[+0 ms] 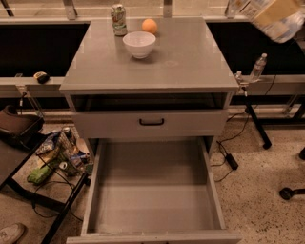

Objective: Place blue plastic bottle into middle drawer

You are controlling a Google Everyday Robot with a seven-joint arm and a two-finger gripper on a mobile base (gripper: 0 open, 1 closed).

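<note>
The blue plastic bottle (287, 27) is a clear bottle with a pale label. It hangs tilted in the air at the top right corner, beyond the cabinet's right edge. My gripper (272, 8) is shut on it, with a tan finger across the label; most of the arm is out of view. The middle drawer (94, 190) is pulled fully open at the bottom of the view, a wide grey tray with nothing in it. The bottle is far above and to the right of the drawer.
On the cabinet top (186, 62) stand a white bowl (139, 44), an orange (149, 25) and a green-and-white soda can (119, 19). A shut drawer front with a black handle (151, 122) sits above the open drawer. A small clear bottle (258, 66) stands on the right; floor clutter (57, 155) lies on the left.
</note>
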